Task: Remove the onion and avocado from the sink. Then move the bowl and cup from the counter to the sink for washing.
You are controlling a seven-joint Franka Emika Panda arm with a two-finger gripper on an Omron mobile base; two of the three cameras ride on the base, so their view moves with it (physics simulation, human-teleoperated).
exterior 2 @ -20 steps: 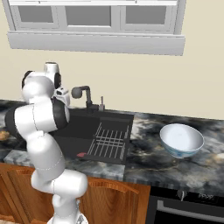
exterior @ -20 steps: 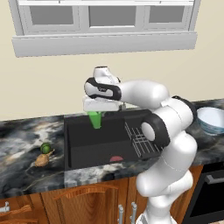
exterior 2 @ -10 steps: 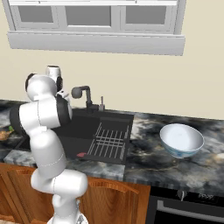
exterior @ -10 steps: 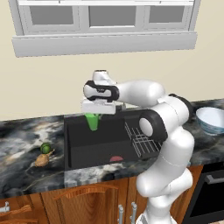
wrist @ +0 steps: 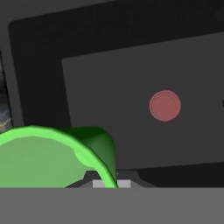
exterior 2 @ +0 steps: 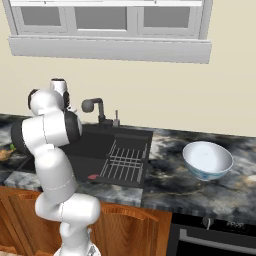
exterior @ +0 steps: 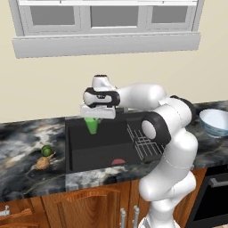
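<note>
Cup [exterior: 92, 125] hangs over the sink [exterior: 80, 153] basin, pinched at its rim by my gripper [exterior: 94, 119]; fingers themselves seem hidden. Lower straight toward the floor beside the red drain [wrist: 165, 105], then release.

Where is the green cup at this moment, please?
In the left base view, the cup hangs in the shut gripper above the sink, over its left half.

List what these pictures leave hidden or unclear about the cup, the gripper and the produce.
- Gripper fingertips: left base view, hidden by the hand and the cup.
- Cup in hand view: cut off by the bottom edge.
- Onion and avocado: too small to tell whether they touch.
</note>
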